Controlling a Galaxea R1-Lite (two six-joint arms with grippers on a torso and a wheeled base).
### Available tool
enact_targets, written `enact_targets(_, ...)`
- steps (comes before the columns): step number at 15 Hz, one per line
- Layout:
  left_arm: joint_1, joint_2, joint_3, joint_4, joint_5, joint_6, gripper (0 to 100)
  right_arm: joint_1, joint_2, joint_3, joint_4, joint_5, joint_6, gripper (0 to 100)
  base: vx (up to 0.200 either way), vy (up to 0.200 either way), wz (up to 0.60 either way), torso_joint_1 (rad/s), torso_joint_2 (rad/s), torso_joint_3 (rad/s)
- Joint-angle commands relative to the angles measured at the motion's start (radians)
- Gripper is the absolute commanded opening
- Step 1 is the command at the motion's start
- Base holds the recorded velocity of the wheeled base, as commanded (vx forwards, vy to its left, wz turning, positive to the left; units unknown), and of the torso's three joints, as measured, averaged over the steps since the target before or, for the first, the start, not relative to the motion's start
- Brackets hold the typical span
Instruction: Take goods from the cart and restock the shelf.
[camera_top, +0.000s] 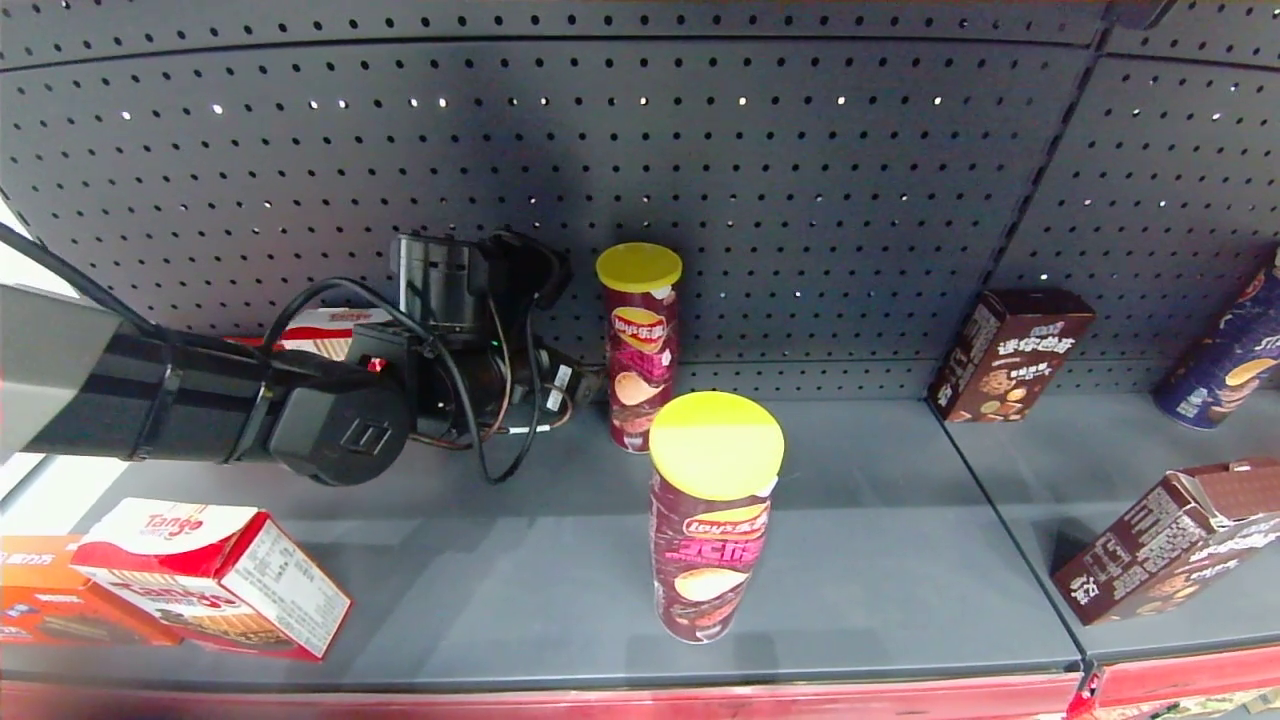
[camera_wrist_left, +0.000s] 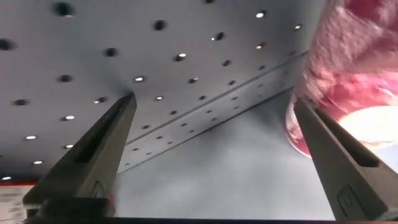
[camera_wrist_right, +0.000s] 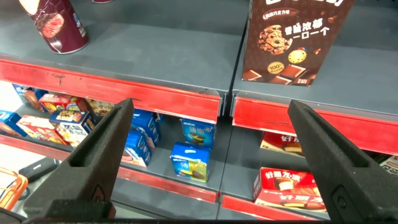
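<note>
Two maroon chip cans with yellow lids stand upright on the grey shelf (camera_top: 500, 580): one at the back (camera_top: 640, 345), one nearer the front (camera_top: 712, 520). My left arm comes in from the left, and its gripper (camera_top: 580, 385) sits low at the back, just left of the back can. In the left wrist view the left gripper (camera_wrist_left: 213, 99) is open. The can (camera_wrist_left: 354, 68) lies against the outer side of one finger (camera_wrist_left: 336, 162), not between the fingers. My right gripper (camera_wrist_right: 211, 104) is open and holds nothing, in front of lower shelves.
A red-and-white wafer box (camera_top: 215, 580) and an orange box (camera_top: 50, 600) lie at the front left. On the right stand brown cookie boxes (camera_top: 1005, 355) (camera_top: 1165, 540) and a blue can (camera_top: 1225, 360). The pegboard (camera_top: 700, 180) closes the back. Lower shelves hold blue packs (camera_wrist_right: 189, 158).
</note>
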Motion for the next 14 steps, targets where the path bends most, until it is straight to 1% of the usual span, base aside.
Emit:
enact_targets(1,-0.014,0.013,0.000,-0.001,0.000,-0.005,100,0.001,0.001,0.000,0.000,0.000,0.000,100,0.000,0.000,0.00,0.000,0.00,0.000)
enact_targets(7,-0.031,0.013,0.007,0.000,0.008,-0.008,100,0.001,0.001,0.000,0.000,0.000,0.000,100,0.000,0.000,0.00,0.000,0.00,0.000)
enact_targets(8,-0.036,0.007,0.021,0.000,0.009,-0.008,100,0.001,0.001,0.000,0.000,0.000,0.000,100,0.000,0.000,0.00,0.000,0.00,0.000)
enact_targets(11,-0.067,-0.049,0.107,0.003,0.008,-0.008,100,0.001,0.001,0.000,0.000,0.000,0.000,100,0.000,0.000,0.00,0.000,0.00,0.000)
enact_targets(14,-0.093,-0.066,0.116,0.003,0.006,-0.008,100,0.001,0.001,0.000,0.000,0.000,0.000,100,0.000,0.000,0.00,0.000,0.00,0.000)
